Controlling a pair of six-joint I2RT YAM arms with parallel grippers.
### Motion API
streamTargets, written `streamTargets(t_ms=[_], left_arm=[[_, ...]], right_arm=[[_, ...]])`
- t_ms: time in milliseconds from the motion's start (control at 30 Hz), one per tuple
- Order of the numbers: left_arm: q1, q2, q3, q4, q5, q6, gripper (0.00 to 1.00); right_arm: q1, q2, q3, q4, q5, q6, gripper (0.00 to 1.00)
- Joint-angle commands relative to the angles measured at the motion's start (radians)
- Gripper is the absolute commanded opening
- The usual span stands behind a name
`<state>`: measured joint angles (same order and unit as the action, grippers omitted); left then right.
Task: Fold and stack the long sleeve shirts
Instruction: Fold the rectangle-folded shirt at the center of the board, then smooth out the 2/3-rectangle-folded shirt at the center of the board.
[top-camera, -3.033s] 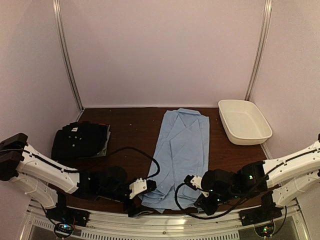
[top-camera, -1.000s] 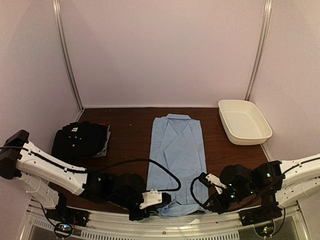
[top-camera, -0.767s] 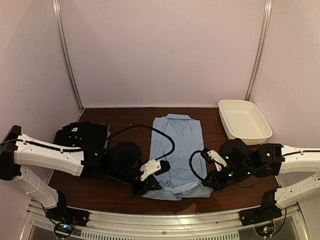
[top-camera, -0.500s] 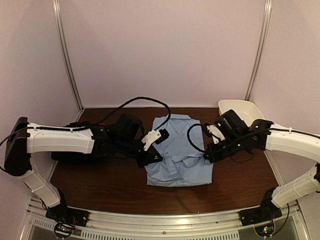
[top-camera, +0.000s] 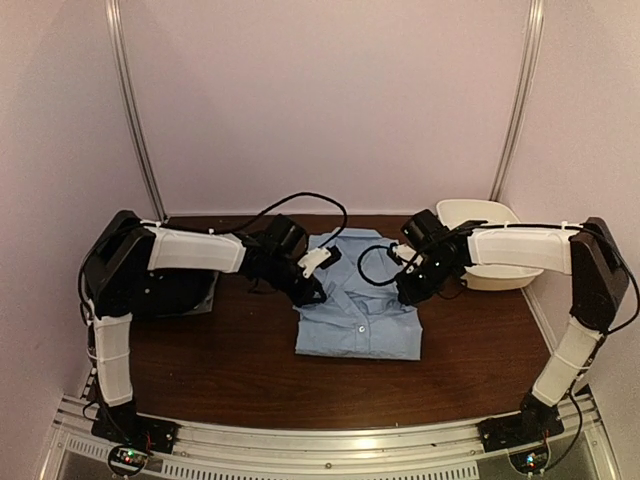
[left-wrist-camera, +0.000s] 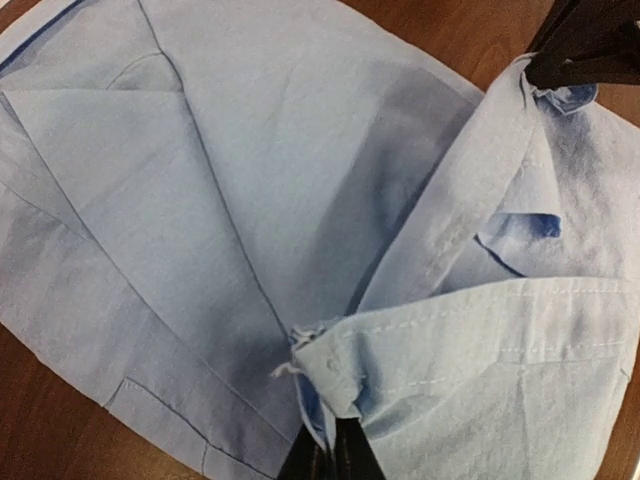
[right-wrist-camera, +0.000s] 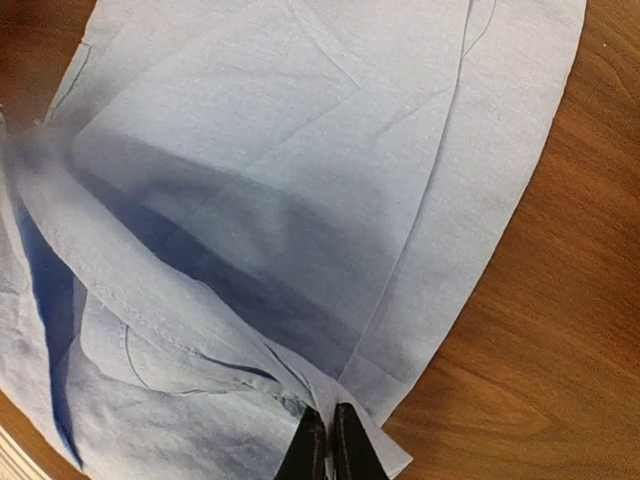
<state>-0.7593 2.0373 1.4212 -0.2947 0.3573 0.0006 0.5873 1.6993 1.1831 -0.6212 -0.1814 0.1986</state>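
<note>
Two pincers, both clenched on one garment; three further items follow.

1. Left pincer (top-camera: 311, 293): jaws pressed together on a bunched hem edge of the light blue shirt (top-camera: 358, 322). In its wrist view the gathered cloth sits right at the fingertips. A folded-over layer runs from there across to the other pincer, whose dark tips pinch the opposite corner of that layer.

2. Right pincer (top-camera: 404, 291): jaws closed on a corner of the same shirt. In its wrist view the corner is caught at the fingertips, the cloth fans out ahead of them, and bare wood lies to one side.

3. Light blue shirt: lies between the two pincers, touching both. Its left edge is at the left pincer and its right edge at the right one. It is folded to a rough rectangle, flat on the surface (top-camera: 220, 370), with the collar end beyond the pincers and the lower edge on the near side of them. The front faces up, with one small button showing.

4. Black shirt (top-camera: 182, 293): well apart from the left pincer, on its outer side, largely hidden behind the left arm.

5. White tub (top-camera: 478, 208): near the right pincer, on its outer side, partly covered by the right forearm.
</note>
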Motion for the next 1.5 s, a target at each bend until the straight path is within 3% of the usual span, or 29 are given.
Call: streamTargets(t_ms=[0, 233, 433, 567, 700, 833, 1000, 1200, 1467], left_arm=[[0.011, 0.047, 0.064, -0.009, -0.038, -0.025, 0.13], [0.012, 0.054, 0.115, 0.047, -0.243, -0.117, 0.49], [0.014, -0.002, 0.118, 0.096, -0.453, -0.210, 0.71], [0.014, -0.101, 0.028, 0.186, -0.419, -0.247, 0.78], [0.010, -0.219, -0.130, 0.340, -0.240, -0.298, 0.85], [-0.020, -0.326, -0.327, 0.489, -0.093, -0.354, 0.87], [-0.087, -0.347, -0.474, 0.577, -0.049, -0.383, 0.80], [-0.131, -0.223, -0.456, 0.611, -0.044, -0.397, 0.73], [-0.127, -0.048, -0.299, 0.588, -0.224, -0.396, 0.75]], right_arm=[[-0.032, 0.045, 0.037, 0.054, -0.004, -0.029, 0.10], [-0.063, 0.043, 0.055, 0.080, 0.059, -0.001, 0.32], [-0.068, -0.039, 0.028, 0.103, 0.103, 0.023, 0.37], [-0.062, -0.135, -0.078, 0.175, 0.028, 0.061, 0.38], [-0.026, -0.241, -0.214, 0.282, -0.053, 0.123, 0.39], [0.029, -0.302, -0.320, 0.383, -0.129, 0.188, 0.39], [0.088, -0.302, -0.393, 0.514, -0.208, 0.254, 0.39], [0.111, -0.238, -0.471, 0.648, -0.264, 0.314, 0.38], [0.112, -0.153, -0.486, 0.698, -0.226, 0.308, 0.38]])
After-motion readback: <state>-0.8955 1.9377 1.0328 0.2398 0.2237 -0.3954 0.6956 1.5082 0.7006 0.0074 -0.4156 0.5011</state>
